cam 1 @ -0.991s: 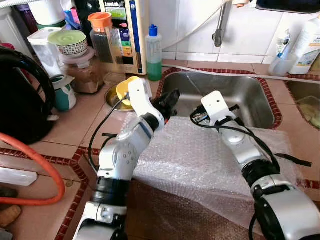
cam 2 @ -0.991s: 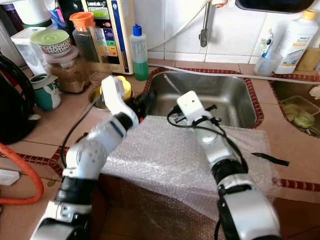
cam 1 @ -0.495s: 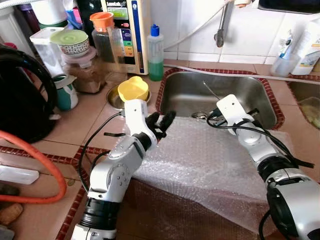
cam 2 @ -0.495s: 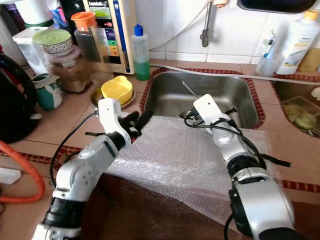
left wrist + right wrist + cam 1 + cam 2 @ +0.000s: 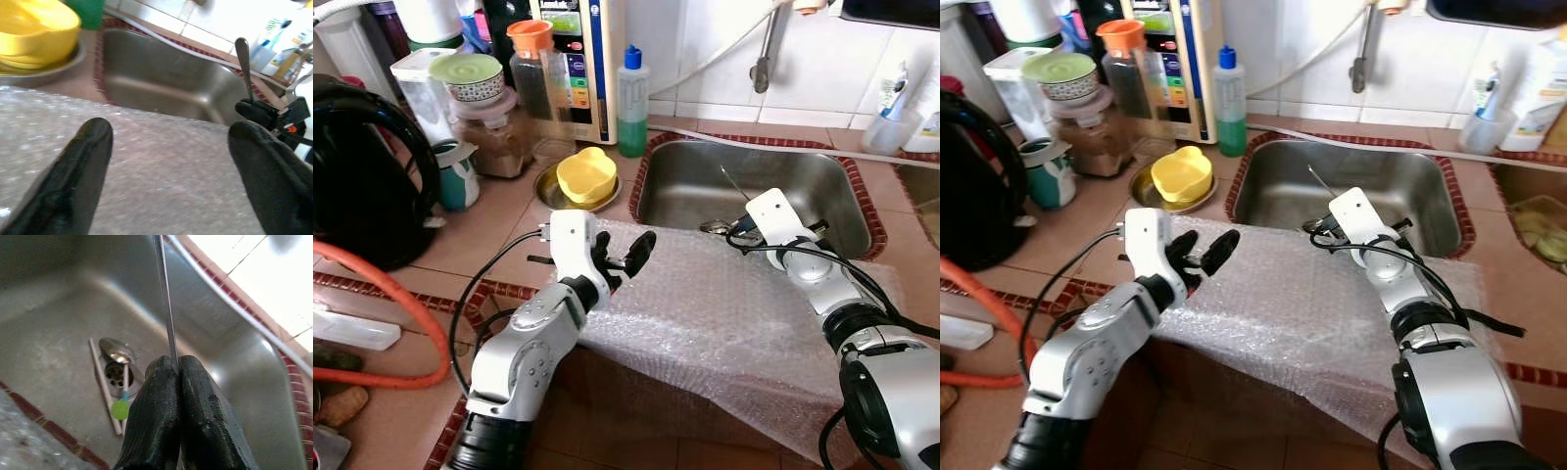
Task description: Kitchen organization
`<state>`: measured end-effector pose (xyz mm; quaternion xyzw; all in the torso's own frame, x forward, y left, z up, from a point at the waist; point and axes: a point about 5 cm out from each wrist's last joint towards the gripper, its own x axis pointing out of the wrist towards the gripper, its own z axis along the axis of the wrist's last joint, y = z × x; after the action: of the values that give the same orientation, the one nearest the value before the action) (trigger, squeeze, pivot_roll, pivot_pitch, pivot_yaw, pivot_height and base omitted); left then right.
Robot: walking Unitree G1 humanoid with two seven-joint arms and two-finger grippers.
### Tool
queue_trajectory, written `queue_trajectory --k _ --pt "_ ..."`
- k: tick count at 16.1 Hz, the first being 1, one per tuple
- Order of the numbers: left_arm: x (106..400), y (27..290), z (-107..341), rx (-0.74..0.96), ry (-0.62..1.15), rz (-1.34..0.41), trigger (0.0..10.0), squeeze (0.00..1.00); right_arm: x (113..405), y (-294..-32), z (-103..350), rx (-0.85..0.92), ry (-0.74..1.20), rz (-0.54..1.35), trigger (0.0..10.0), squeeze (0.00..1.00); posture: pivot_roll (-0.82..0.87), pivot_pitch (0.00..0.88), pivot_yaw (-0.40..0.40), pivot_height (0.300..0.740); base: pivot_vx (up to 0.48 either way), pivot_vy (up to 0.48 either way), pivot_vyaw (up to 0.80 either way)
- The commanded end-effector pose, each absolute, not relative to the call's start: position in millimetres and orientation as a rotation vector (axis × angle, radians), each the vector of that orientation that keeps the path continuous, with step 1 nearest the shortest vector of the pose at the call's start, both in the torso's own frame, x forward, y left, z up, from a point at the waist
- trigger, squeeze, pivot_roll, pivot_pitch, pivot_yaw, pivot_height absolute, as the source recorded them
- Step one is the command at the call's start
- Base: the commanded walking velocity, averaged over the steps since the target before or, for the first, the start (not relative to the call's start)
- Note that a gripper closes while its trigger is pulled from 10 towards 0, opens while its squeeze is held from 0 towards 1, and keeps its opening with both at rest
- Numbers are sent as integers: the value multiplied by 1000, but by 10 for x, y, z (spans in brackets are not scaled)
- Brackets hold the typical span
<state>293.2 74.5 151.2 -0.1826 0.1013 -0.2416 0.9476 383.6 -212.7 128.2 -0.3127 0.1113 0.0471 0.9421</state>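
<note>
My right gripper (image 5: pixel 736 227) hangs over the front edge of the steel sink (image 5: pixel 803 176), shut on a thin metal utensil (image 5: pixel 728 186) that points up. The right wrist view has its fingers (image 5: pixel 161 396) pressed together on the utensil's handle (image 5: pixel 164 298). On the sink bottom by the drain lie a spoon with a green-tipped handle (image 5: pixel 120 382) and a white stick (image 5: pixel 103 387). My left gripper (image 5: pixel 625 257) is open above a sheet of bubble wrap (image 5: pixel 724 313) that covers the counter's front, with nothing between its fingers (image 5: pixel 83 161).
A yellow bowl (image 5: pixel 586 176) sits in a metal dish left of the sink. A green soap bottle (image 5: pixel 632 90), jars and containers (image 5: pixel 489 117) line the back left. A black kettle (image 5: pixel 357 176) and an orange hose (image 5: pixel 406 313) are at the far left.
The camera has shifted. My left gripper drew back from the sink's corner over the bubble wrap and spread its fingers. My right gripper now holds the utensil upright.
</note>
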Motion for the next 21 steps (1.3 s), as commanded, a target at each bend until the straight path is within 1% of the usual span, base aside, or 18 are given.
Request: queue_trajectory --k 1,6,7,8,13,14,16,17,21 --pt "2902 771 1528 -339 206 -492 10000 1000 3863 -2102 1316 -606 236 96 10000 1000 218 0 45 740 0 0 0" --pt "2844 755 1499 -270 215 -527 10000 1000 3883 -2023 1333 -584 223 116 10000 1000 216 0 43 740 0 0 0" --pt "2839 716 1506 -260 213 -546 10000 647 3885 -2006 1336 -610 216 126 10000 1000 210 0 45 740 0 0 0" --pt "2839 681 1512 -241 212 -563 10000 0 3883 -2006 1332 -614 214 126 10000 1000 205 0 46 740 0 0 0" --pt "2838 673 1508 -233 215 -572 10000 0 3859 -2061 1298 -635 233 128 10000 1000 202 0 48 740 0 0 0" --pt "2840 683 1504 -228 216 -568 10000 0 3853 -2063 1286 -671 238 134 10000 1000 204 0 48 740 0 0 0" --pt "2838 688 1506 -225 215 -566 10000 0 3856 -2057 1284 -667 246 137 10000 1000 209 0 46 740 0 0 0" --pt "2836 688 1505 -225 215 -566 10000 0 3868 -2060 1310 -699 237 122 10000 1000 210 0 45 740 0 0 0" --pt "2837 672 1502 -227 218 -575 10000 0 3908 -2031 1364 -452 276 132 10000 1000 205 0 40 740 0 0 0"
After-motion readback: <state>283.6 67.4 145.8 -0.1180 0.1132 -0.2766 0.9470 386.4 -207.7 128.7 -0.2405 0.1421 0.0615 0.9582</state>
